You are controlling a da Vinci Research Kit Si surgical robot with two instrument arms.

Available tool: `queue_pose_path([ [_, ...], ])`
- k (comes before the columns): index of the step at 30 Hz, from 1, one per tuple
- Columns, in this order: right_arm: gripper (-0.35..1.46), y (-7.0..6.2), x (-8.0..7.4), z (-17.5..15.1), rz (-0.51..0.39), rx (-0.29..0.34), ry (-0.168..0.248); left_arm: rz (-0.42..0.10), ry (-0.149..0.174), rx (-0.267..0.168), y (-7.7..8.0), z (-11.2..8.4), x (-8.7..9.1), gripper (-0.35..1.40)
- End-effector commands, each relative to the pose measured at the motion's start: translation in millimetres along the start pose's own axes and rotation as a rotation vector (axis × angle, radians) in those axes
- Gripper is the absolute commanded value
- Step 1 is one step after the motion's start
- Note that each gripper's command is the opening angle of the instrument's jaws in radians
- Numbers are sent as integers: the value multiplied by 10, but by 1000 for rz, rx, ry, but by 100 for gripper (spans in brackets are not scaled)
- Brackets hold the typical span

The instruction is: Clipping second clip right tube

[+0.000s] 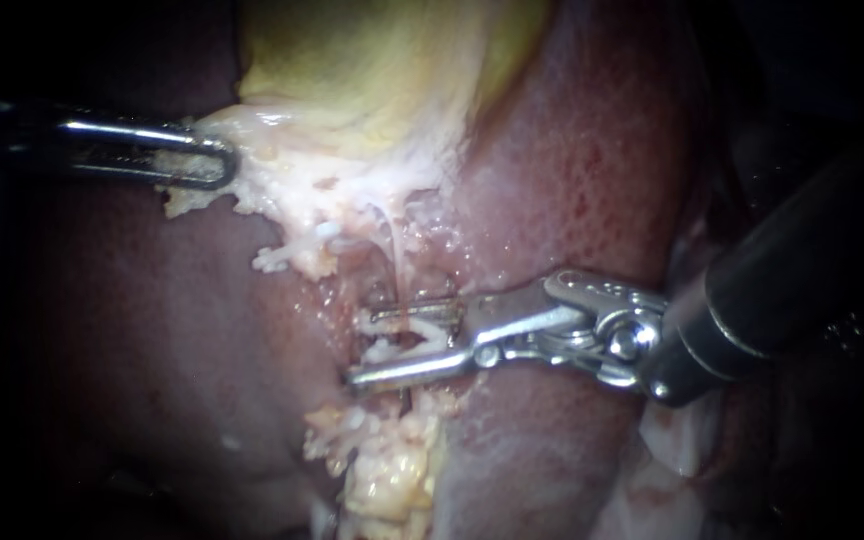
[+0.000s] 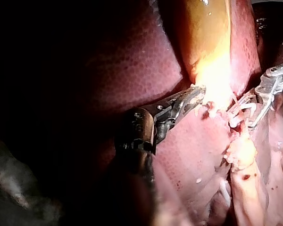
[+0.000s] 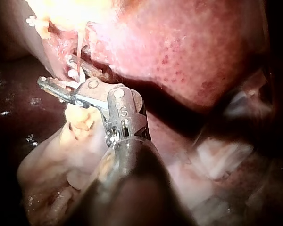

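Endoscope view: the right tool [image 1: 367, 348] comes in low, its jaws spread to either side of the thin tube [image 1: 392, 245], which runs between them. Farther back, the left tool [image 1: 207, 160] pinches the gallbladder [image 1: 372, 70] at its pale edge, over the liver [image 1: 572, 170].

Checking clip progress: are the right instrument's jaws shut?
No, the jaws of the right instrument stand apart, with a tube running between them.

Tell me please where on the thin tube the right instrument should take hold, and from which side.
Likely the bare stretch of the tube below the pale tissue the left instrument holds. Come crosswise from the endoscope view's right: the tube runs upright, and the right instrument's open jaws straddle it.
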Motion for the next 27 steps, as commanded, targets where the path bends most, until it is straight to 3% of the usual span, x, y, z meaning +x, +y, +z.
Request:
queue_pose_path([
  [1,45,-1,1,0,0,3,-2,0,0,0,0,0,0,-35],
  [17,40,-2,0,-2,-1,9,-5,0,0,1,0,1,-1,-35],
  [27,20,1,-1,-5,-1,6,-11,1,1,2,0,2,-2,-35],
])
